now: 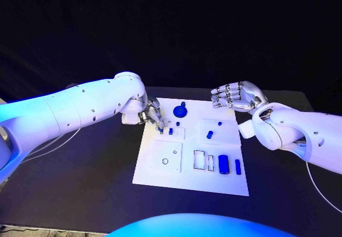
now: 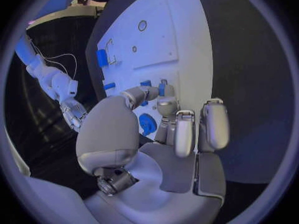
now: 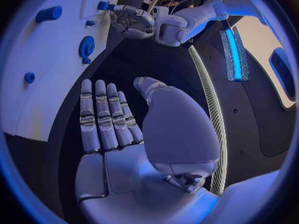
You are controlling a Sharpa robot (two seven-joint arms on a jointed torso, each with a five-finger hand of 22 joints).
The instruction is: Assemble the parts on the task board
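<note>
The left hand reaches over the left edge of the white rectangular task board, its fingers pointed down at a small blue upright peg standing in a square outlined field near the board's far left. In the left wrist view the fingertips close round that peg, thumb on one side and a finger on the other, while the remaining fingers stand curled just beside. So the left hand pinches the peg.

The right hand hovers above the far right corner of the board, palm turned toward the board, its fingers straight and side by side, thumb apart, holding nothing. The right wrist view shows the same flat hand above the black bench.

On the board, a round blue gear with a knob lies at the far middle. A short blue cylinder and a tiny blue stud stand in the right square field. Near the front right edge, a thick blue cylinder and a thin blue bar lie side by side, next to two rectangular slots. A small round hole marks the left front plate.
</note>
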